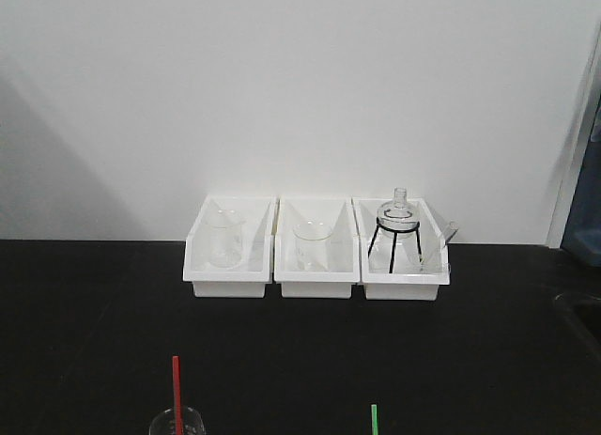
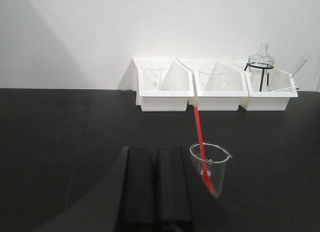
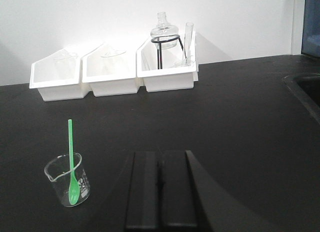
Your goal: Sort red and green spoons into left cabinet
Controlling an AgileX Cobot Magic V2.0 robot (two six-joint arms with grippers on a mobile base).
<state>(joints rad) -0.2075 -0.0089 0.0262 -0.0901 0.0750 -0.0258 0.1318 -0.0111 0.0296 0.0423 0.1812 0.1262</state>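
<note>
Left wrist view: slim red spoon (image 2: 200,132) in beaker (image 2: 222,167); left end effector (image 2: 156,154), right end effector (image 3: 160,157) both closed.

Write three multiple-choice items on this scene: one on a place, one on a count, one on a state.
1. Where is the red spoon?
A. On a shelf
B. In a glass beaker on the black table
C. Flat on the table

2. How many white bins are there?
A. Two
B. Four
C. Three

3. How is the right pincer?
A. Shut and empty
B. Shut on a flask
C. Wide open

Answers:
1 B: its bowl sits inside the beaker and its handle leans out over the rim.
2 C: three stand side by side at the back.
3 A: its fingers meet with nothing between them, and the green spoon stands apart in a second beaker.
</note>
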